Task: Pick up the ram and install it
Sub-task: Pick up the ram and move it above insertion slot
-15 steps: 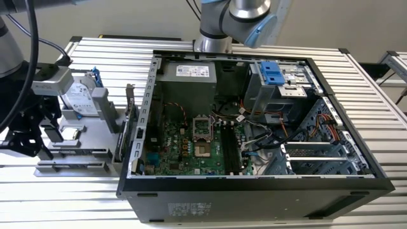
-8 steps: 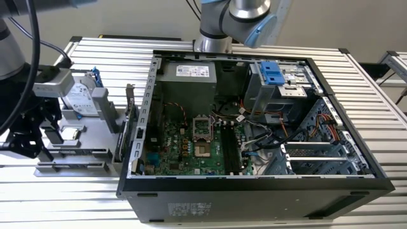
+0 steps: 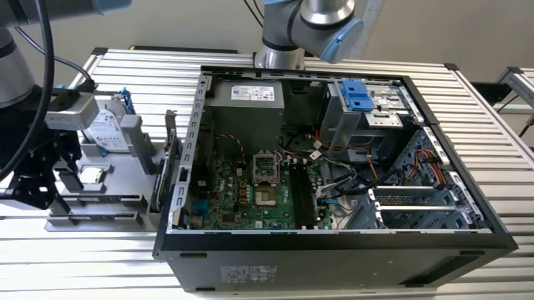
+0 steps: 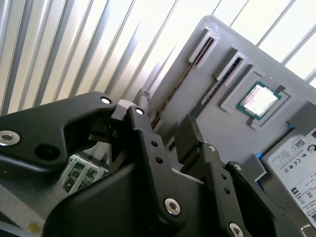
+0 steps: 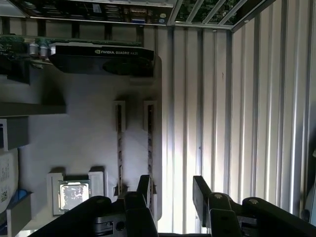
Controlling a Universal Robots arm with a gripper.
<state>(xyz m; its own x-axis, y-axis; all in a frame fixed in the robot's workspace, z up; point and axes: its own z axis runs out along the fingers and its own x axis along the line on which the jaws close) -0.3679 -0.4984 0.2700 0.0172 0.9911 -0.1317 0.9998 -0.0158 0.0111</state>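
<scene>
Slotted in the grey plastic tray (image 5: pixel 89 133), the slim dark ram stick (image 5: pixel 149 148) stands edge-on, its chips hidden

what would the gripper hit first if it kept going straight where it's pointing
Probably the ram in the outer slot of the grey tray, or the tray edge beside it; the open gripper hangs above, depth unclear.

Robotics lab workbench: a silver-and-blue jointed robot arm (image 3: pixel 321 19) stands behind an opened black desktop computer case (image 3: pixel 334 253) on a ribbed aluminium table (image 3: pixel 488 122), beside a grey plastic parts fixture (image 3: pixel 125 176).
</scene>
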